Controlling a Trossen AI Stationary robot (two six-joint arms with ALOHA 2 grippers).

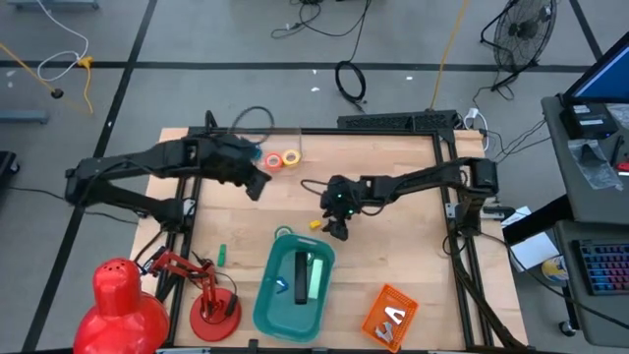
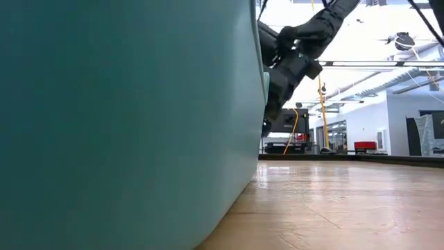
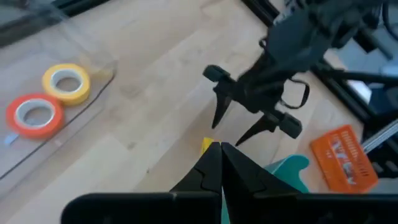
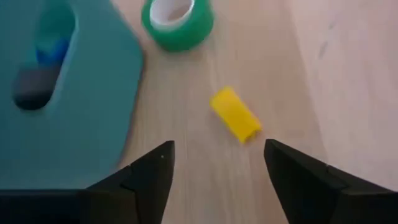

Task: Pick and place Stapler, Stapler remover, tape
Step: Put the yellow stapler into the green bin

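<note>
Right gripper [image 4: 214, 168] held wide open and empty above small yellow block [image 4: 235, 114], green tape roll [image 4: 177, 22] lying beside teal bin [image 4: 74, 99], left gripper [image 3: 220, 163] shut, empty.

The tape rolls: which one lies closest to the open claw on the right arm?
The green roll, beside the teal bin; the orange and yellow rolls lie far off, near the left arm.

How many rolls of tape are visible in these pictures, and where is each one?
4. The orange roll and yellow roll lie together at the table's far edge; the green roll lies beside the teal tray; a blue one seems to be beside the orange roll. Others may be hidden.
</note>
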